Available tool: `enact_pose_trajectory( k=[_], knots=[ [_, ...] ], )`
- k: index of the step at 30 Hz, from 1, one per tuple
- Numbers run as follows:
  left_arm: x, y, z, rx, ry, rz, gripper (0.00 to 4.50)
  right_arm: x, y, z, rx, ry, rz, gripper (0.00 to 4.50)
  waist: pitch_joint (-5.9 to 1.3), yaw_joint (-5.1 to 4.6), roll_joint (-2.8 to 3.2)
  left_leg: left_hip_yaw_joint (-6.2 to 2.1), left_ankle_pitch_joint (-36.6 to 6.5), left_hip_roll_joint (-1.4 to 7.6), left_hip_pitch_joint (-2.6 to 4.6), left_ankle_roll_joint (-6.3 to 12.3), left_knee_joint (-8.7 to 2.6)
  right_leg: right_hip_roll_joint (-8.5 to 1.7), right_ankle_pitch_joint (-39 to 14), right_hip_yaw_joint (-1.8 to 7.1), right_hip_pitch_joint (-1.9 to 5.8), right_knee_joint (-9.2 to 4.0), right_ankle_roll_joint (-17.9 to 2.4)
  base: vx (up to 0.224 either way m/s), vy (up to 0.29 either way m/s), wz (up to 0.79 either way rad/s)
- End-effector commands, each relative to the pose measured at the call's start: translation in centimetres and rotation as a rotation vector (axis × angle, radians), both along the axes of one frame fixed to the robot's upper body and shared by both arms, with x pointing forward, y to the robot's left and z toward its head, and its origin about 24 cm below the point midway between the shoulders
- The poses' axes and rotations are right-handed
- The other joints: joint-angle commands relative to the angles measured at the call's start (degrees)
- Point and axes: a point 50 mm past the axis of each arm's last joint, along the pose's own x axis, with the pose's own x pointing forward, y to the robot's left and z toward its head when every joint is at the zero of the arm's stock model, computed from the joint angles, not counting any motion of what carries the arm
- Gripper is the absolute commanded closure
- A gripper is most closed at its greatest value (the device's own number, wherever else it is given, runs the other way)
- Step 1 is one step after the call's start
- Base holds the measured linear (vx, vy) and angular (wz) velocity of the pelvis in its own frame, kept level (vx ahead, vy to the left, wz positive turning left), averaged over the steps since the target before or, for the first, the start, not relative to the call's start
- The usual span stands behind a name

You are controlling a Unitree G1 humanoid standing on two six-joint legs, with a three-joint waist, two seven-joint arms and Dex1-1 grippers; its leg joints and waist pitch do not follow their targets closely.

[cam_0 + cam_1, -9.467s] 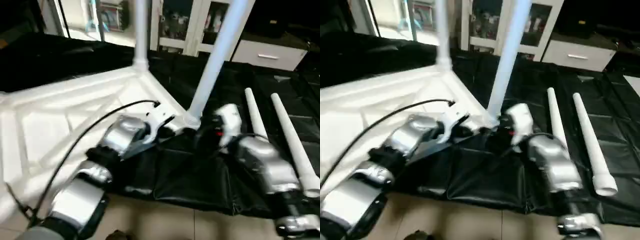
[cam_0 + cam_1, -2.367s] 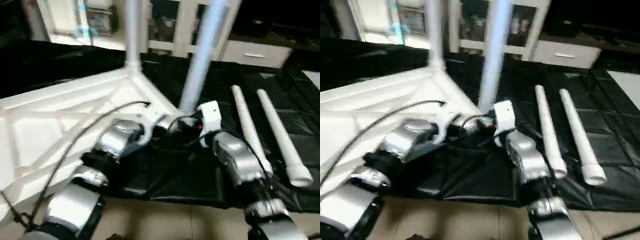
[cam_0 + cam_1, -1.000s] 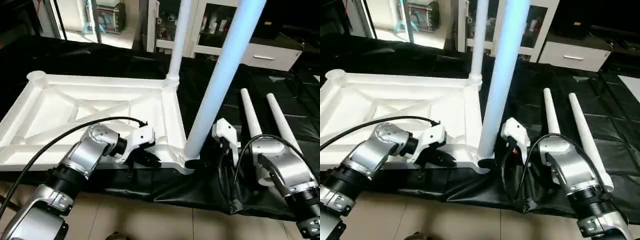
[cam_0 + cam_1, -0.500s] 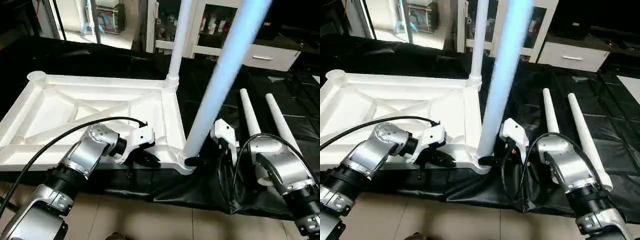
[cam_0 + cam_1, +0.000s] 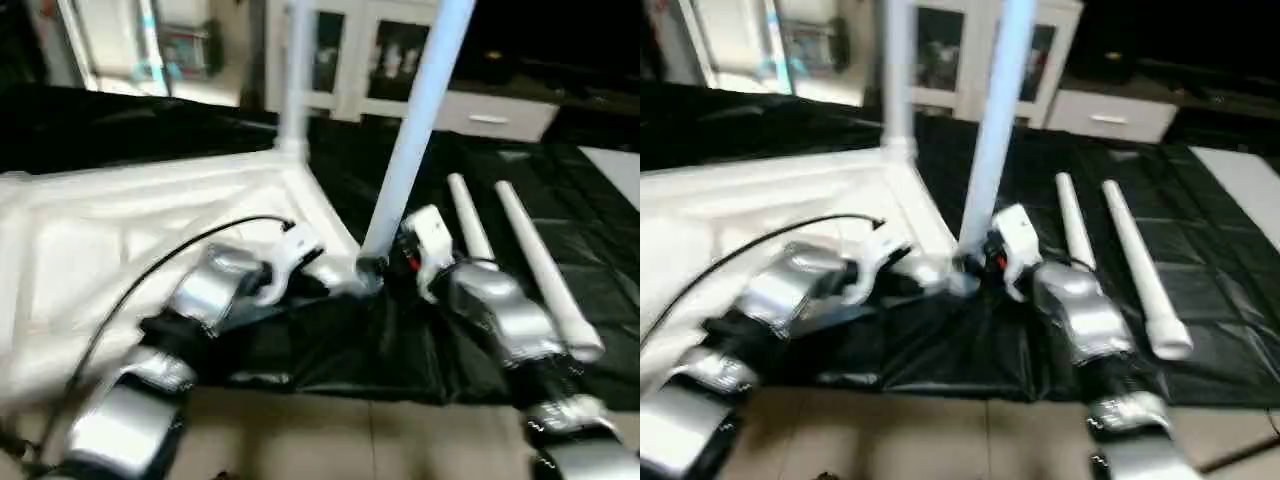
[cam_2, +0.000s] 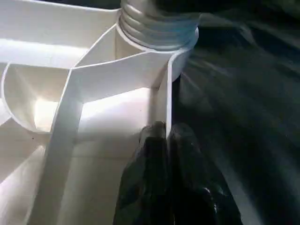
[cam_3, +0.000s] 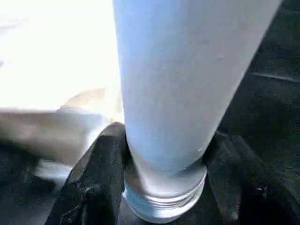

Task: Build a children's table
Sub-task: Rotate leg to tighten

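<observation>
The children's table top (image 5: 120, 230) lies upside down on a black sheet, ribs facing up. One white leg (image 5: 295, 80) stands in the far corner socket. A second leg (image 5: 410, 130) rises at a slant from the near right corner socket (image 6: 157, 28). My right gripper (image 5: 385, 262) is at that leg's base, and in the right wrist view its fingers (image 7: 105, 154) press both sides of the leg (image 7: 187, 70) just above the threaded collar. My left gripper (image 6: 164, 131) is pinched shut on the top's thin rim wall (image 6: 166, 93) beside that socket.
Two loose legs (image 5: 465, 220) (image 5: 540, 270) lie side by side on the black sheet (image 5: 400, 350) to the right of my right arm. A black cable (image 5: 170, 260) loops over my left forearm. Tiled floor (image 5: 300, 440) runs along the near edge, and white cabinets (image 5: 490, 115) stand behind.
The whole picture has shifted and tilted, so the camera moved. My right gripper's fingers have closed in on the slanting leg's base. The left gripper stays on the rim.
</observation>
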Motion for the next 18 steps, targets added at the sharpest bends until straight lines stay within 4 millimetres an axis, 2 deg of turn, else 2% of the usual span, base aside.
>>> enact_pose_trajectory(
  k=[1,2,3,4,5,6,7,8,15,18],
  knots=[
    [1.5,-0.9,1.9,-0.05,-0.099,0.096,4.5,-0.9,-0.5,-3.6,-0.071,0.159,-0.175,2.41,-2.87,-0.61,0.95,-3.25,-32.6,3.4,1.7,-6.24,-5.59,-3.92,-29.5,1.61,0.62,-5.61,-7.0,0.0,0.0,0.0],
    [1.6,-1.2,2.0,-0.049,-0.115,0.107,4.5,-0.8,0.1,-3.5,-0.055,0.157,-0.184,2.41,-2.93,-0.41,0.99,-3.1,-33.2,3.33,2.24,-5.85,-5.42,-3.98,-28.8,1.65,0.32,-5.92,-7.2,0.0,0.0,0.0],
    [1.7,-1.5,2.1,-0.051,-0.127,0.113,4.5,-0.8,0.8,-3.4,-0.043,0.149,-0.184,2.41,-2.81,-0.34,0.97,-2.97,-33.1,3.3,2.32,-5.51,-5.38,-3.98,-28.3,1.73,0.19,-6.04,-7.4,0.0,0.0,0.0],
    [1.8,-2.1,2.4,-0.063,-0.141,0.123,4.5,-0.7,1.9,-3.1,-0.04,0.125,-0.164,2.41,-2.74,-0.23,1.05,-2.88,-32.4,3.34,2.2,-4.97,-5.51,-4.03,-27.2,1.8,0.39,-6.09,-7.6,0.0,0.0,0.0],
    [1.9,-2.2,2.4,-0.067,-0.142,0.129,4.5,-0.6,2.2,-3.0,-0.042,0.119,-0.159,2.41,-2.72,-0.19,1.02,-2.79,-31.2,3.36,1.91,-4.72,-5.69,-3.97,-25.9,1.99,0.52,-5.88,-7.7,0.0,0.0,0.0],
    [1.9,-2.4,2.5,-0.071,-0.142,0.128,4.5,-0.6,2.5,-2.9,-0.042,0.116,-0.146,2.41,-2.74,-0.1,1.08,-2.77,-30.9,3.39,1.9,-4.71,-5.73,-3.96,-25.3,2.08,0.54,-5.79,-7.8,0.0,0.0,0.0],
    [1.9,-2.4,2.5,-0.072,-0.143,0.126,4.5,-0.6,2.7,-2.8,-0.047,0.109,-0.135,2.42,-2.73,-0.09,0.83,-2.62,-30.4,3.35,1.87,-4.44,-5.76,-3.93,-24.7,2.21,0.53,-5.73,-8.0,0.0,0.0,0.0],
    [1.9,-2.5,2.5,-0.067,-0.146,0.124,4.5,-0.6,2.8,-2.7,-0.059,0.098,-0.123,2.42,-2.7,0.0,0.98,-2.58,-29.8,3.37,1.79,-4.25,-5.82,-3.96,-24.0,2.32,0.61,-5.59,-8.2,0.0,0.0,0.0],
    [2.2,-1.9,2.1,-0.051,-0.141,0.151,4.5,-0.1,2.3,-2.4,-0.061,0.057,-0.139,2.43,-2.66,0.21,0.89,-2.2,-28.9,3.36,2.01,-3.66,-5.77,-4.06,-24.2,2.53,0.39,-5.76,-8.2,0.0,0.0,0.0],
    [2.2,-1.7,2.0,-0.047,-0.14,0.151,4.5,0.0,2.1,-1.9,-0.07,0.014,-0.118,2.43,-2.65,0.36,0.91,-2.15,-27.9,3.42,1.87,-3.35,-5.82,-4.13,-24.1,2.58,0.55,-5.75,-8.2,0.0,0.0,0.0]
  ],
)
